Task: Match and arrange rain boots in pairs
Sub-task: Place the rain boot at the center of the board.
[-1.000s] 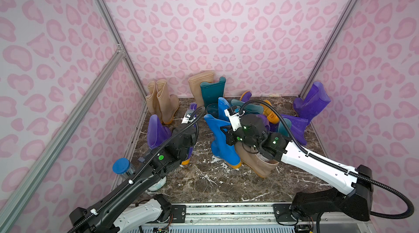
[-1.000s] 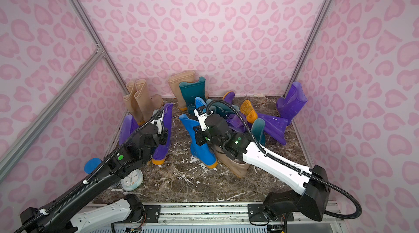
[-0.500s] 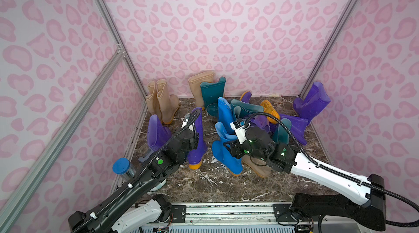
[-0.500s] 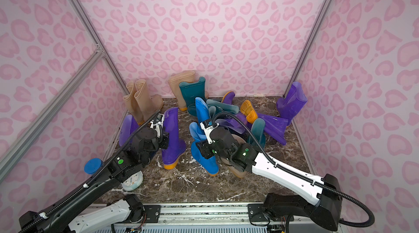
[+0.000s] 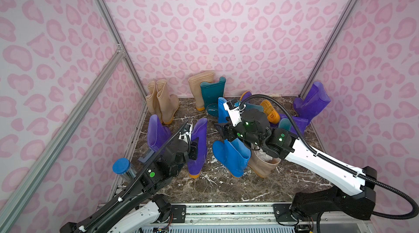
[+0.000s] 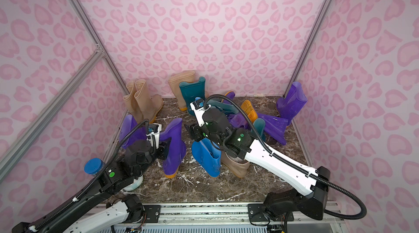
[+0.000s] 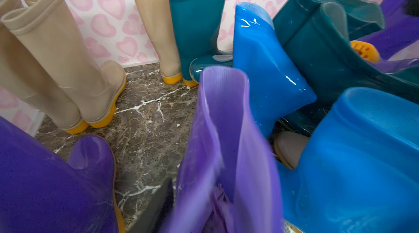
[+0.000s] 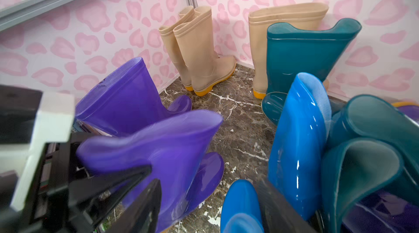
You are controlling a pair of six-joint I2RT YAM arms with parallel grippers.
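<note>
Right now my left tool (image 5: pixel 194 150) sits against the shaft of a purple boot (image 5: pixel 201 134) standing at 8 o'clock on the counter (image 5: pixel 226 188). It is just beside an upright purple mate (image 5: pixel 156 134) at 9, and I judge that closeness is the pairing. Whether this tool is clamped or apart I cannot tell. My right tool (image 5: pixel 223 131) hangs with its fingers apart above a bright blue boot (image 5: pixel 231 160) standing near the centre, gripping nothing. A second blue boot (image 5: pixel 221 110) leans toward 12. The beige pair (image 5: pixel 162 102) stands at 11, and unsorted boots (image 5: pixel 292 122) heap at 2.
</note>
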